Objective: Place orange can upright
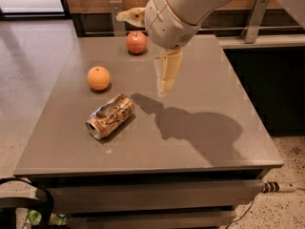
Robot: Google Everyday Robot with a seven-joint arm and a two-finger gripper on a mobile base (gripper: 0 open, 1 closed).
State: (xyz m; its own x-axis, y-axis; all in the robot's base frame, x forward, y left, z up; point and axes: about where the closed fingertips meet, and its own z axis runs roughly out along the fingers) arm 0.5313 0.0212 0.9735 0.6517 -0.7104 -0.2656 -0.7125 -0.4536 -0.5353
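Note:
The orange can (110,116) lies on its side on the grey table (200,142), left of the middle, dented, with its silver top facing the front left. My gripper (141,55) hangs above the table, up and to the right of the can and apart from it. It is open and empty: one cream finger (167,73) points down and the other (130,15) points left. Its shadow falls on the table just right of the can.
A round orange fruit (98,78) sits behind the can on the left. A red apple (137,42) sits near the table's back edge, under the gripper's left finger. A dark counter (267,75) stands to the right. The floor lies to the left.

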